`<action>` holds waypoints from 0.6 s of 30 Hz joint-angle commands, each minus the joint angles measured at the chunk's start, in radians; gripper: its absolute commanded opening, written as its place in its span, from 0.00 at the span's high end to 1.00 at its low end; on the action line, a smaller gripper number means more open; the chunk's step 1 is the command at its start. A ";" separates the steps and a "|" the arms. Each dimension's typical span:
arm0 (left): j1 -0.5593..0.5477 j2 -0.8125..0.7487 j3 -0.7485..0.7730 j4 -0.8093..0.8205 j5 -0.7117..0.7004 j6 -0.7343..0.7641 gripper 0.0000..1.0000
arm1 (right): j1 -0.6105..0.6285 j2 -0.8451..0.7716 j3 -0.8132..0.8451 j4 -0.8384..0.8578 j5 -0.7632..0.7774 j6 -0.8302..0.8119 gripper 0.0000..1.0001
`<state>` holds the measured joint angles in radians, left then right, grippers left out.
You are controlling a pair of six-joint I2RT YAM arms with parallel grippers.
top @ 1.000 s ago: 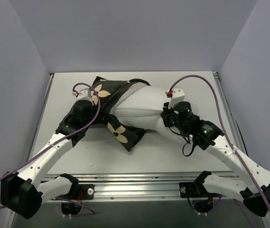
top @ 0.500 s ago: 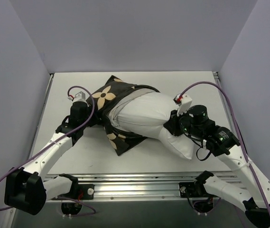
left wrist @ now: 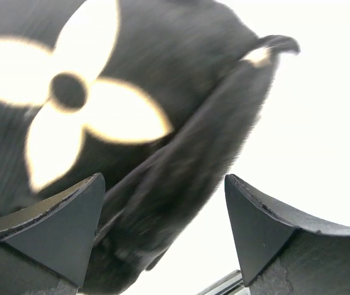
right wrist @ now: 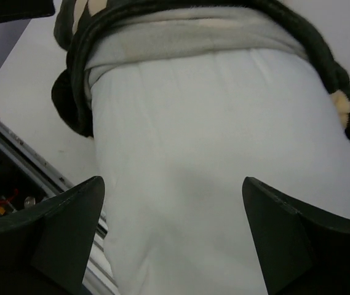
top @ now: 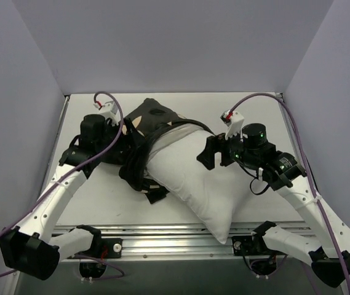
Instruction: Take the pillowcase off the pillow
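Observation:
The white pillow point(top: 193, 178) lies slanted across the table, and its near corner reaches over the front rail. The black flowered pillowcase point(top: 150, 120) is bunched round the pillow's far left end, and most of the pillow is bare. My left gripper point(top: 122, 140) sits at the pillowcase's left side. In the left wrist view it point(left wrist: 162, 227) is open, with a dark fold of pillowcase point(left wrist: 181, 153) hanging loose between the fingers. My right gripper point(top: 206, 153) hovers open over the pillow's right side. Its wrist view shows the pillow point(right wrist: 211, 153) below the spread right gripper point(right wrist: 175, 233).
The aluminium rail point(top: 162, 236) with the arm bases runs along the near edge of the table point(top: 95, 196). Grey walls close in the left, right and back. Purple cables loop above both wrists.
Both grippers have opened and let go. The pillow has dropped and slid toward the near edge, farther out of the pillowcase. The left gripper has risen a little.

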<state>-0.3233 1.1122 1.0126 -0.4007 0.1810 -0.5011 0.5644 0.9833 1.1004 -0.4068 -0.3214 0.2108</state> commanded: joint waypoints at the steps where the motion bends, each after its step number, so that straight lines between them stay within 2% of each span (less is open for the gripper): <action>1: -0.046 0.102 0.195 -0.029 0.061 0.087 0.14 | -0.050 0.057 0.062 0.036 0.148 0.021 0.11; 4: -0.135 0.210 0.332 -0.038 0.016 0.142 0.14 | -0.180 0.083 0.041 0.074 0.141 0.047 0.03; 6: -0.213 0.268 0.398 -0.050 -0.043 0.186 0.14 | -0.297 0.109 0.029 0.107 0.006 0.061 0.00; 9: -0.266 0.385 0.495 -0.065 -0.081 0.200 0.14 | -0.375 0.176 0.013 0.178 -0.095 0.146 0.00; 11: -0.290 0.442 0.520 -0.082 -0.109 0.173 0.14 | -0.386 0.228 -0.014 0.247 -0.107 0.203 0.00; 14: -0.296 0.449 0.471 -0.069 -0.135 0.133 0.15 | -0.416 0.311 -0.039 0.299 -0.114 0.232 0.00; 18: -0.298 0.403 0.275 -0.014 -0.169 0.075 0.17 | -0.425 0.391 -0.063 0.362 -0.131 0.210 0.00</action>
<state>-0.6247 1.5665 1.3846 -0.4271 0.0681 -0.3782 0.1501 1.3457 1.0534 -0.1459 -0.3996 0.4053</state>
